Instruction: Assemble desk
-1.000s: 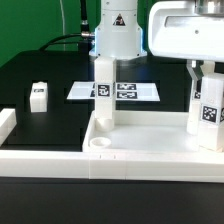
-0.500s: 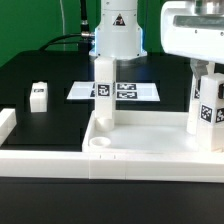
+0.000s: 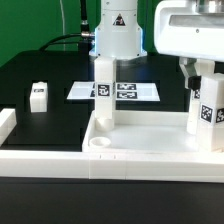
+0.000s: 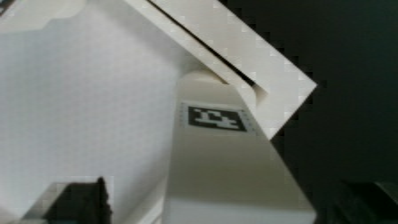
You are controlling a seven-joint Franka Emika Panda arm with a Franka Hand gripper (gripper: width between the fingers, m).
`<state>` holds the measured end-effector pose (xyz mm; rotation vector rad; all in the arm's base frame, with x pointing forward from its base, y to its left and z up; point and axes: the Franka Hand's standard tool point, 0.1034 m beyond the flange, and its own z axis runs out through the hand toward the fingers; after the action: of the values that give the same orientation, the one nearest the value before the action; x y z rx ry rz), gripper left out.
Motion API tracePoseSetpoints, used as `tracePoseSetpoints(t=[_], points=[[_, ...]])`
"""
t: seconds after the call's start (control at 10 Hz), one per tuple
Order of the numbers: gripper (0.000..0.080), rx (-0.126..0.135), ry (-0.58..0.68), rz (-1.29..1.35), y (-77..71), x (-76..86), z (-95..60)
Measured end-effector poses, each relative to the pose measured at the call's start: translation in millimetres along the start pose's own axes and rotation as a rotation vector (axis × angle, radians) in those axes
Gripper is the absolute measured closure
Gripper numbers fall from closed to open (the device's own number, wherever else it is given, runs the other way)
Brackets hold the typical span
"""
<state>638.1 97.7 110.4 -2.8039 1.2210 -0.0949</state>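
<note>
Tabletop (image 3: 150, 160) w/ 3 legs (image 3: 103, 95) (image 3: 207, 112) upright inside (4th leg (image 3: 39, 95) outside); tool (image 3: 203, 72) over 1, grip unclear.

Tabletop (image 3: 150, 160): white rimmed tray, flat on bench (image 3: 55, 125), open side up, round socket (image 3: 100, 146) at near corner. First leg (image 3: 103, 88) upright in far corner, exterior view's left. Second and third legs upright at right, tags showing. Fourth leg (image 3: 39, 96) loose on bench, well apart.
</note>
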Motion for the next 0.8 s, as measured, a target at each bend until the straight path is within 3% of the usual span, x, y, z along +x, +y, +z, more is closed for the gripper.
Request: tracePoseSetpoints(t=[0.8], points=[[0.015,-0.011,0.007,-0.678,-2.4,-4.1,1.4]])
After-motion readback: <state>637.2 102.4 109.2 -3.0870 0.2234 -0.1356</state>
